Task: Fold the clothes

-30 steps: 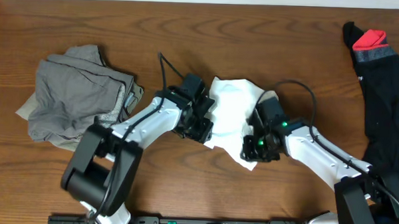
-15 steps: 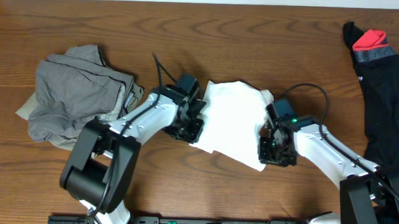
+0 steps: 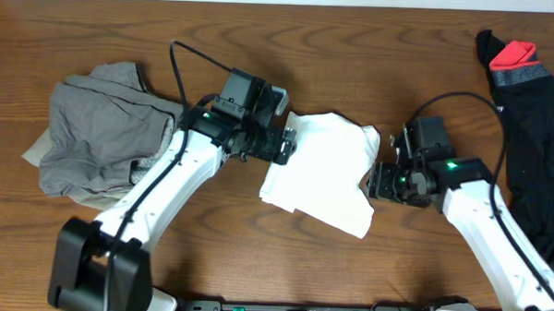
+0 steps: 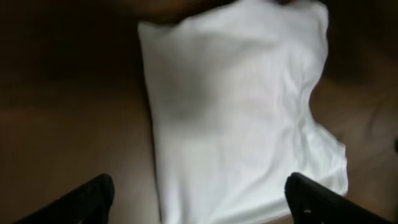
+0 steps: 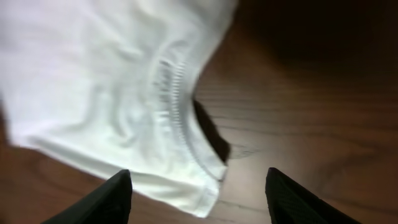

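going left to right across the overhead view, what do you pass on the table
grey-khaki pile → left hand, open at the shirt's left edge → white T-shirt → right hand, open at the shirt's right edge → black-and-red garment

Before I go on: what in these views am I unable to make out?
White folded T-shirt: inner layers hidden by its top layer, every view; left wrist view blurred.
Black-and-red garment: cut off by overhead's right edge.
Grey-khaki crumpled pile: piece count hidden by its own folds, overhead.
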